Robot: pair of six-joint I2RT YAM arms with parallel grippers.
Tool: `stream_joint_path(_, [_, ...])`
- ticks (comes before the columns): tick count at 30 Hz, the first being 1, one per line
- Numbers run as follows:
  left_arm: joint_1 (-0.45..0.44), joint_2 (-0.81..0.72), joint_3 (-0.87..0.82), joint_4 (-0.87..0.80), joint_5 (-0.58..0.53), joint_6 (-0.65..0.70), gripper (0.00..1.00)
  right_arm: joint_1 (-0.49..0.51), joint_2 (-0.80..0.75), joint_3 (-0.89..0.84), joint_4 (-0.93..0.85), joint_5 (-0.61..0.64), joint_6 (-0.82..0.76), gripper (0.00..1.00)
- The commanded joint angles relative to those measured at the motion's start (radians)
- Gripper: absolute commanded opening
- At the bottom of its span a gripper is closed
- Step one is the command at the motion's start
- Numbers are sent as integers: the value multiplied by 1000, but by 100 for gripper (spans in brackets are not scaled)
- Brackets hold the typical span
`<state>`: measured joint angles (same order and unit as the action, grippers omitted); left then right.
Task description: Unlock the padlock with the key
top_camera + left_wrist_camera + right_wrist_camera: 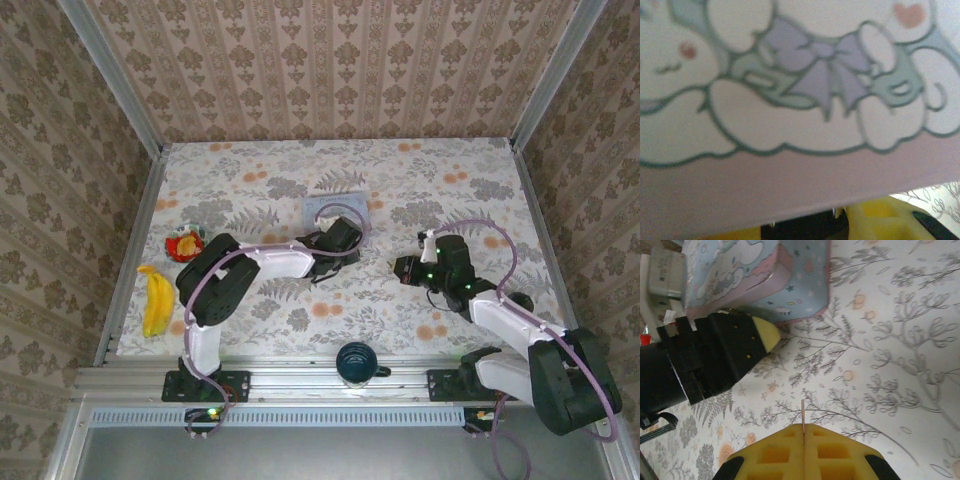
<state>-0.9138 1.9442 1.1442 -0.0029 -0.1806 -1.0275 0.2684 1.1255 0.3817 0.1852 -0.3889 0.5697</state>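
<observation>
A small black padlock [800, 229] sits between the yellow fingers [875, 220] of my left gripper [807, 227], which is shut on it. Its thin silvery shackle legs run up into the near side of the pale blue cartoon tin [805, 100]. From above, the left gripper [340, 238] is pressed against the tin [335, 210] at mid-table. My right gripper [803, 427] is shut on the key [803, 412], whose thin blade sticks out past the pads. It hovers over the cloth to the right [402, 270], apart from the left gripper [765, 335] and the tin [765, 280].
A banana [155, 300] and a small red bowl [184, 245] lie near the table's left edge. A dark cup [355, 362] stands on the front rail between the arm bases. Patterned walls close in the back and both sides.
</observation>
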Motion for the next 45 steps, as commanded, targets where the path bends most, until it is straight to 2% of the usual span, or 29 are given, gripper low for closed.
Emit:
stream_joint_path(1, [7, -56, -29, 56, 111, -164, 0, 39, 0, -25, 100, 53, 13, 0])
stream_joint_path(5, [10, -57, -53, 102, 152, -254, 0, 71, 17, -57, 185, 69, 27, 0])
stream_joint_path(14, [20, -39, -89, 206, 232, -362, 0, 137, 99, -81, 327, 93, 28, 0])
stream_joint_path(25, [23, -22, -140, 295, 263, -426, 0, 220, 217, -73, 465, 202, 40, 0])
stream_joint_path(32, [25, 0, -153, 344, 296, -460, 0, 232, 256, -74, 523, 270, 38, 0])
stream_joint_path(37, [25, 10, -155, 353, 309, -472, 0, 232, 258, -68, 537, 283, 34, 0])
stream_joint_path(45, [23, 17, -156, 334, 313, -480, 1, 232, 344, -52, 608, 274, 46, 0])
